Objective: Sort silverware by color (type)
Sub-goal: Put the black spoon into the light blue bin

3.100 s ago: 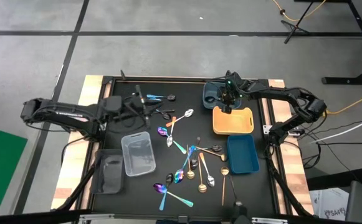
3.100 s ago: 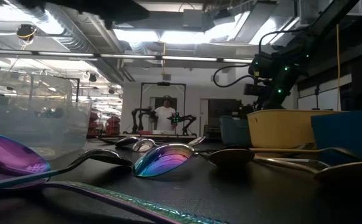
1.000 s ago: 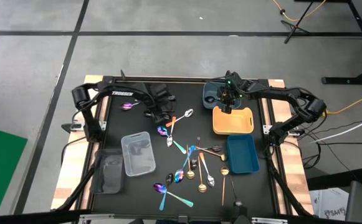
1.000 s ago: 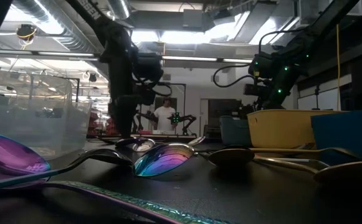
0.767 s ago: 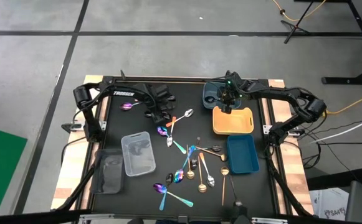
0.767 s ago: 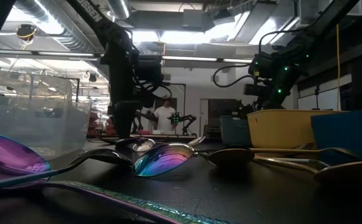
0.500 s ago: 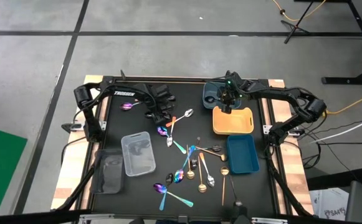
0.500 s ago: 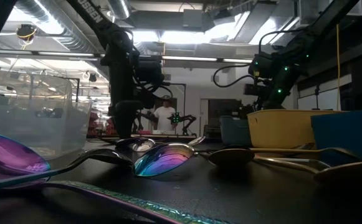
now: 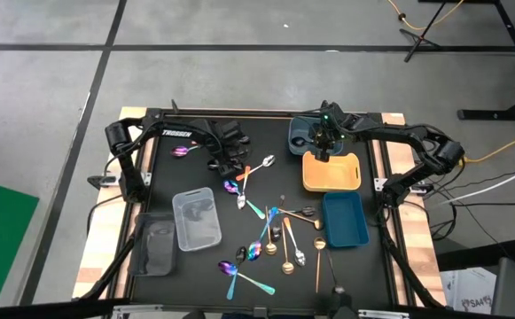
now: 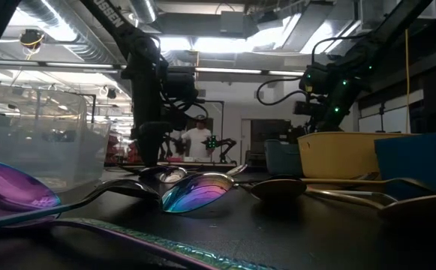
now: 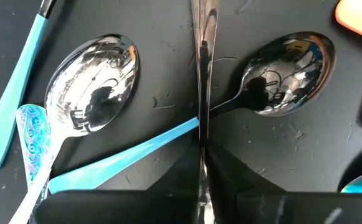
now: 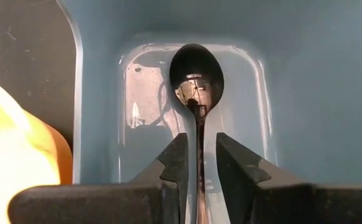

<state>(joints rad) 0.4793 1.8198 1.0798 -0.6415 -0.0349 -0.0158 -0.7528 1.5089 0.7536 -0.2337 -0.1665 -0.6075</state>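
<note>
Spoons in several finishes lie scattered on the black table point(image 9: 177, 190), most around the middle point(image 9: 270, 235). My left gripper point(image 11: 201, 155), at the far middle point(image 9: 226, 164), points down and is shut on a thin shiny dark spoon handle. Two dark mirror spoons point(image 11: 93, 81) point(image 11: 286, 74) and a teal handle point(image 11: 131, 155) lie beside it. My right gripper point(image 12: 199, 146) hangs open over the grey-blue tray point(image 9: 300, 133). Its fingers stand on either side of a black spoon's point(image 12: 196, 74) handle, whose bowl rests on the tray floor. My left gripper pinches the shiny dark spoon's handle point(image 11: 201, 124) between its two fingers, coming from above and pointing down. The handle runs straight out between the fingertips, low over the table and the teal handle. The spoon's bowl is out of view.
An orange tray point(image 9: 331, 173) and a blue tray point(image 9: 345, 220) sit near the right edge. A clear tub point(image 9: 196, 218) and a dark grey tray point(image 9: 157, 242) stand at the near left. A purple spoon point(image 9: 183, 151) lies at the far left. A person stands far behind the table point(image 10: 199, 139).
</note>
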